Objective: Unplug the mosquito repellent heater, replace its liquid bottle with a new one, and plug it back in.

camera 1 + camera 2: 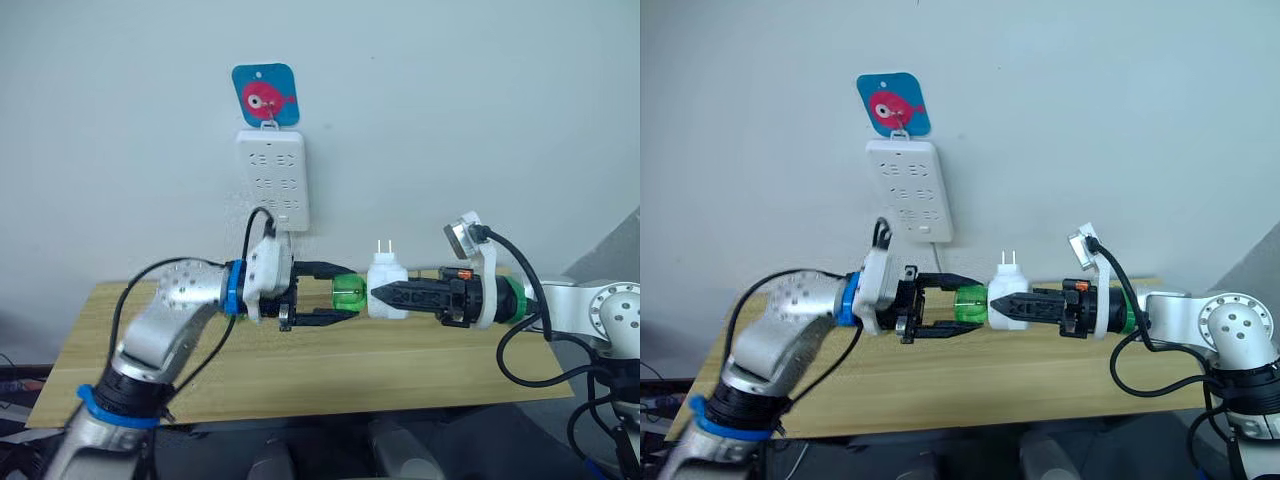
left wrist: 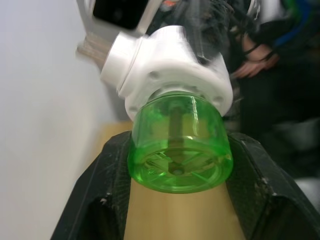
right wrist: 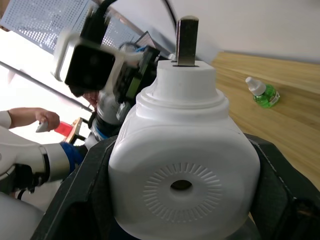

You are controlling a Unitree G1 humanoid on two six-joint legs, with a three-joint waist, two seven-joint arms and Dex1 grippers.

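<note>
Right gripper [image 1: 385,297] clamped on mosquito repellent heater [image 1: 386,285], held in mid-air over wooden table [image 1: 330,375], prongs up, unplugged from power strip [image 1: 272,177]. Left gripper [image 1: 345,297] clenched on green bottle [image 1: 349,296] at heater's base. Suggest: twist about bottle axis, keep heater rigid. Bottle translucent, ribbed; heater smooth, rounded, vented. Spare bottle [image 3: 262,93] standing on table.

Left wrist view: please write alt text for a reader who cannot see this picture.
A green translucent bottle, seen base first, sits between the two black fingers of the left hand. Its neck is still joined to the white mosquito repellent heater, above a light wooden table.
</note>
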